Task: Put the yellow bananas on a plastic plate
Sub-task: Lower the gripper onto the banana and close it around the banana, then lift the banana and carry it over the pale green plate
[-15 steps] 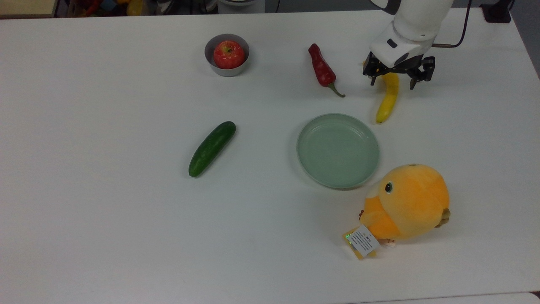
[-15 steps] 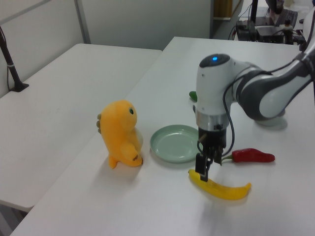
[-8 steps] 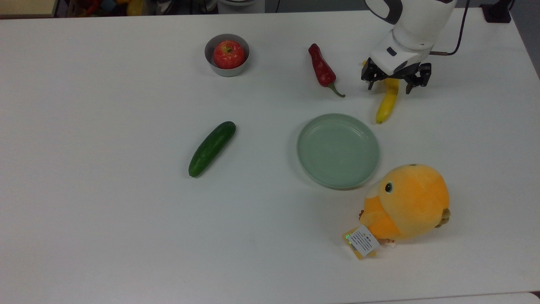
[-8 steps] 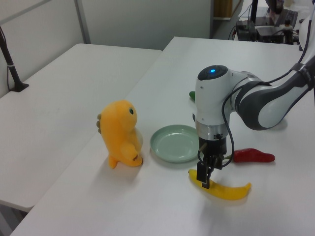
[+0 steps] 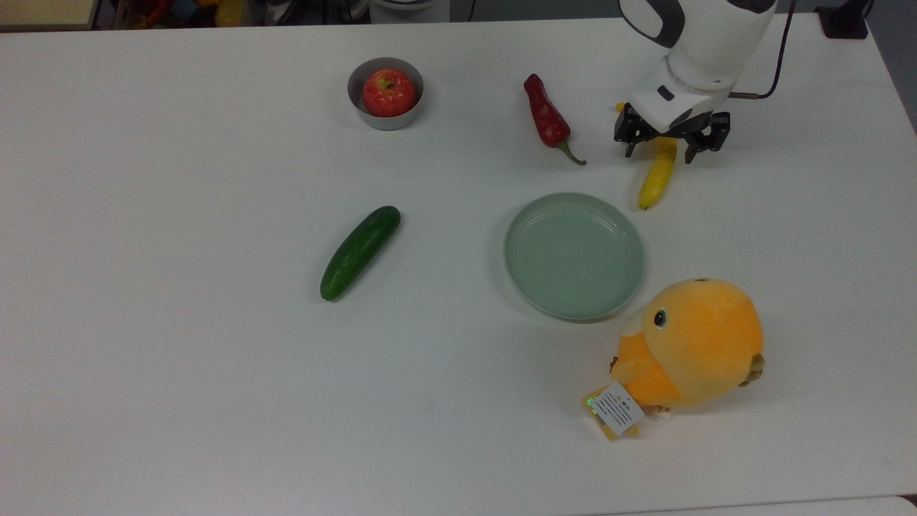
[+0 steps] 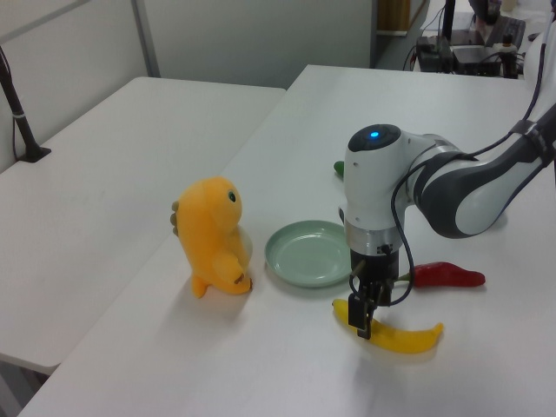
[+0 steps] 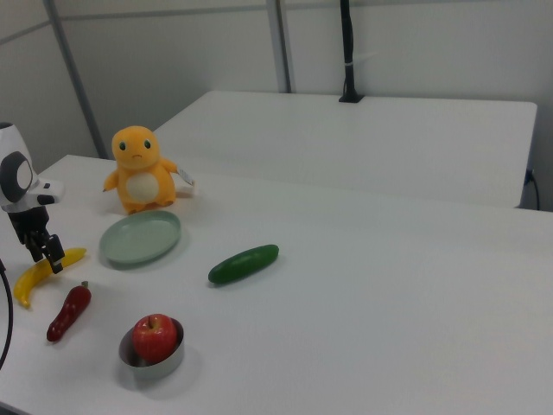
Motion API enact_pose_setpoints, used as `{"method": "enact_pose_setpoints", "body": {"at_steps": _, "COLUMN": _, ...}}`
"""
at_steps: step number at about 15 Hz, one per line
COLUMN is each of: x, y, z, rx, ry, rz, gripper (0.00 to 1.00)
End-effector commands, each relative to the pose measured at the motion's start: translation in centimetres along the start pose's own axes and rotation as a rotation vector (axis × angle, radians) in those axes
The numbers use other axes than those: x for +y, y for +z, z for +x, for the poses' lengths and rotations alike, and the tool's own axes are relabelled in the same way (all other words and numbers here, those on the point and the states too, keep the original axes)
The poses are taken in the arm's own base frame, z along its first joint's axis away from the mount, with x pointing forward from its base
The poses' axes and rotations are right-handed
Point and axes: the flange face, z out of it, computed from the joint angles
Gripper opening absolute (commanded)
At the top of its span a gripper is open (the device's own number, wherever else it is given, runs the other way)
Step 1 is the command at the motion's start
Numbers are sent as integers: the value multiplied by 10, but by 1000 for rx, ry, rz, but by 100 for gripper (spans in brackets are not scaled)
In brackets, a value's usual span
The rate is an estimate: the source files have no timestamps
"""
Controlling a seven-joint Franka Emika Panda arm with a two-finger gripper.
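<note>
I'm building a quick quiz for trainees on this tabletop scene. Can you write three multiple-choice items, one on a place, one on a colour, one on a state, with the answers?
1. Where is the red apple?
A. in the small grey bowl
B. on the plate
C. beside the cucumber

2. What colour is the plastic plate?
A. white
B. pale mint green
C. orange

3. What is the state of the yellow banana?
A. on the plate
B. lifted in the air
C. lying on the table, gripper straddling it

Answers: 1 A, the apple sits inside the bowl. 2 B, its whole surface is pale green. 3 C, the left view shows it flat on the table beside the plate, open fingers on either side.
</note>
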Motion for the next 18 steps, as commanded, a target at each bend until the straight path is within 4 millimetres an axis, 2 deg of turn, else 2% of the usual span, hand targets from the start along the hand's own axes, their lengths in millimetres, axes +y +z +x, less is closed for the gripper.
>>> {"method": "enact_pose_setpoints", "body": {"at_steps": 1, "x": -9, "y": 1, "z": -2, "rx": 55, "ry": -12, "rz": 28, "gripper": 18}}
{"method": "enact_pose_setpoints", "body": {"at_steps": 3, "x": -11, "y": -1, "z": 0, "rx": 80, "ry": -14, "rz": 55, "gripper": 12}}
{"method": "enact_pose_setpoints", "body": {"at_steps": 10, "x": -9, "y": -7, "z": 3, "rx": 87, "ry": -11, "rz": 57, "gripper": 12}}
{"method": "enact_pose_setpoints", "body": {"at_steps": 14, "x": -7, "y": -39, "z": 7, "rx": 135, "ry": -16, "rz": 76, "gripper": 12}}
{"method": "enact_pose_setpoints", "body": {"at_steps": 18, "x": 11, "y": -67, "z": 23, "rx": 176, "ry": 19, "rz": 90, "gripper": 13}}
